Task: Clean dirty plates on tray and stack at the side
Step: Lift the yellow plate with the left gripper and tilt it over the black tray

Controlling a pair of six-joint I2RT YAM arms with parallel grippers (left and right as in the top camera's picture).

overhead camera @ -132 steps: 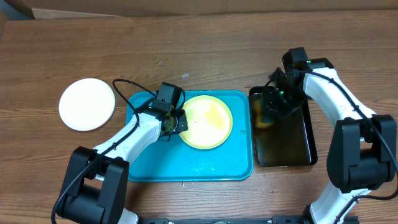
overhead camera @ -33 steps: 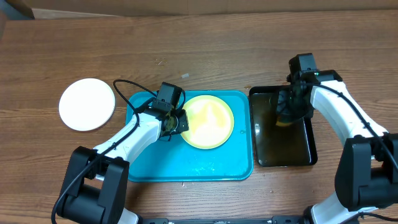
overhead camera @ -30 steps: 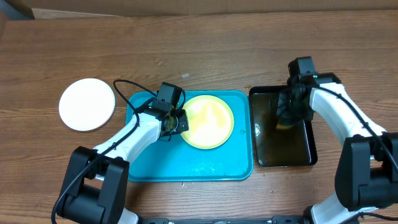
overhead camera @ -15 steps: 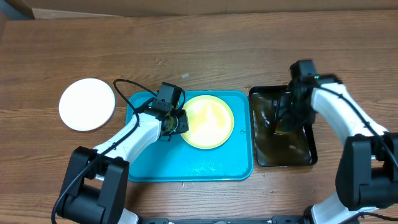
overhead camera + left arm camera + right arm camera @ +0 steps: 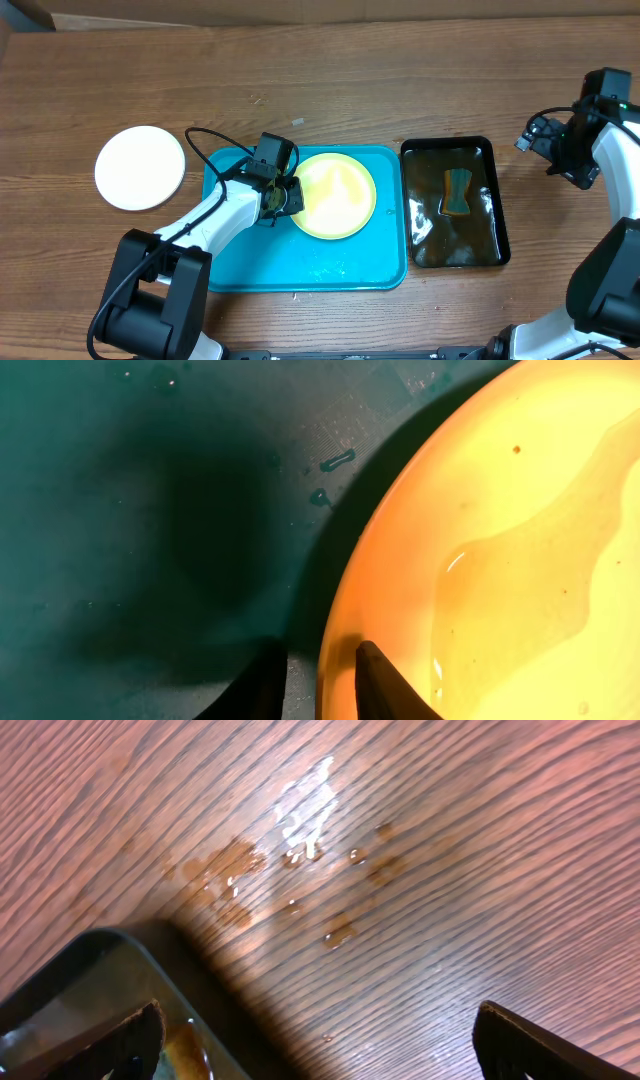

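You're at a robot test bench rather than a real kitchen. A bare wood-grain table [image 5: 350,80] has the left arm [image 5: 215,215] and right arm [image 5: 610,150] rising from its near edge. A turquoise tray [image 5: 260,255] sits mid-table, with a black basin [image 5: 455,240] of dark water just right of the tray. A white plate [image 5: 140,167] lies left of the tray, and a tan cardboard-like strip [image 5: 200,20] lies beyond it.

A pale yellow round plate [image 5: 335,195] (wet) lies flat on the turquoise rectangular plastic tray [image 5: 250,262]; a white round plate [image 5: 140,167] lies apart, left.
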